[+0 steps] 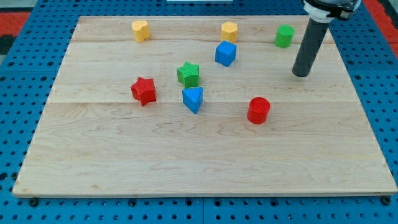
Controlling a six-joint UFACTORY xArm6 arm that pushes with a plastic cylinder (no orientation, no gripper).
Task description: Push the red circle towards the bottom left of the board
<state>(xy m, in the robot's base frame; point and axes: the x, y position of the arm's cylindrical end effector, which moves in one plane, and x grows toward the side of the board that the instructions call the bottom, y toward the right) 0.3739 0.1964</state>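
My tip [301,74] sits near the board's [205,174] right edge, up-right of the red circle [259,110], no pincer fitted, bare wood toward bottom left.

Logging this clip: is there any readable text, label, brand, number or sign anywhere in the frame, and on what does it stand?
None: no word, number, label or sign shows anywhere.
Wooden board: bare grain only.
Blocks, including the red circle: plain coloured faces, no markings.
Dark rod ending in my tip, at the view's upper right of the red circle: unmarked.
Blue pegboard around the board: holes only.
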